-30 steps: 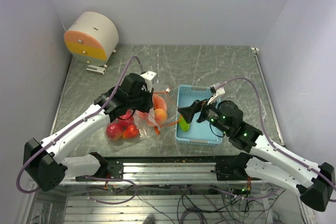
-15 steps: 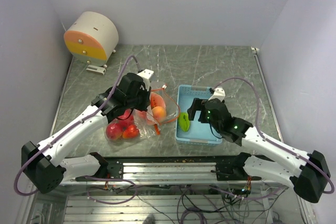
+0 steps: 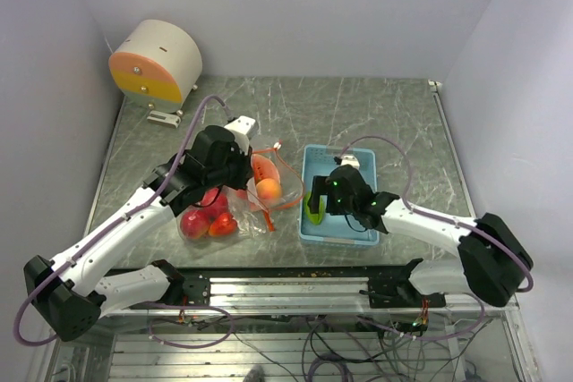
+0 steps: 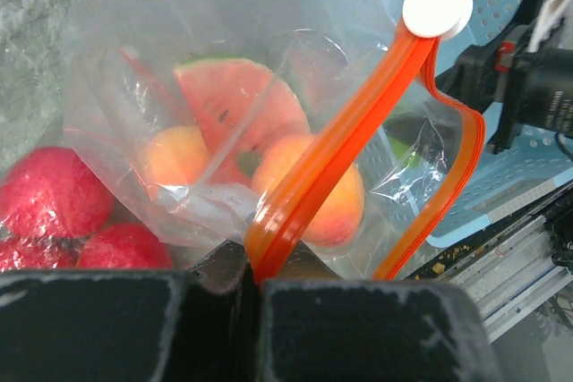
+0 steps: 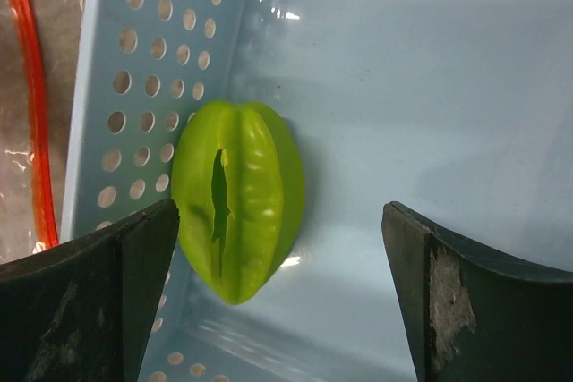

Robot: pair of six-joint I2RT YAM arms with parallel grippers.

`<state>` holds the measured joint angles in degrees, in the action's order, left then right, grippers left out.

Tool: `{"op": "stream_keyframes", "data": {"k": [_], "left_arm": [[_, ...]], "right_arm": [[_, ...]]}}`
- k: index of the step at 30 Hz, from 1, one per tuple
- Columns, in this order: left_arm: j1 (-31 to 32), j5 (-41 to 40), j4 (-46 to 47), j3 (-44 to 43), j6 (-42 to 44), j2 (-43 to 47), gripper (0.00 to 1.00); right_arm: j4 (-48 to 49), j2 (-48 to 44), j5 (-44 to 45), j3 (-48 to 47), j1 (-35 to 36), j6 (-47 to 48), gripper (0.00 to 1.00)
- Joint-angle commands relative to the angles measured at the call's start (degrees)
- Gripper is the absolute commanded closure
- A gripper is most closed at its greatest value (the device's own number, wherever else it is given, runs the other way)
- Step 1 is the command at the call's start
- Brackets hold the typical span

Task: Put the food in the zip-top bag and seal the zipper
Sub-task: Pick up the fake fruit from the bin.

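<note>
1. Found green piece lying in tray, against its holed wall, outside bag.
2. Saw other food inside bag, on table just left of tray.
3. Noted left hand pressed together on zipper, holding mouth agape.
4. Noted right hand spread wide, straddling green piece, apart from it.
5. Judged step as fetching last fruit; next probably called for lowering, pinching, carrying to mouth.

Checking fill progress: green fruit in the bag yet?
Out. The green fruit lies in the blue tray against its perforated wall, with the right pincer open astride it.
</note>
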<state>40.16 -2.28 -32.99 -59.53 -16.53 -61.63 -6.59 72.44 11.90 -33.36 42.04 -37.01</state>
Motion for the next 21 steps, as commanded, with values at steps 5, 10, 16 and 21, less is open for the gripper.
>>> {"op": "stream_keyframes", "data": {"k": [5,10,16,21], "left_arm": [[-0.18,-0.06,-0.53,0.02,-0.48,1.63,0.93],[-0.17,-0.29,-0.67,-0.04,-0.37,2.0,0.93],[-0.18,-0.17,-0.58,0.09,-0.5,1.74,0.93],[-0.21,-0.22,-0.15,0.64,-0.59,1.44,0.93]], "right_arm": [[5.0,8.29,-5.83,-1.07,-0.38,2.12,0.08],[3.75,9.72,-3.74,-1.13,-0.29,2.72,0.28],[1.11,6.91,-1.7,-2.23,-0.29,3.89,0.56],[-3.37,-2.1,0.46,-4.51,-0.26,6.1,0.57]]}}
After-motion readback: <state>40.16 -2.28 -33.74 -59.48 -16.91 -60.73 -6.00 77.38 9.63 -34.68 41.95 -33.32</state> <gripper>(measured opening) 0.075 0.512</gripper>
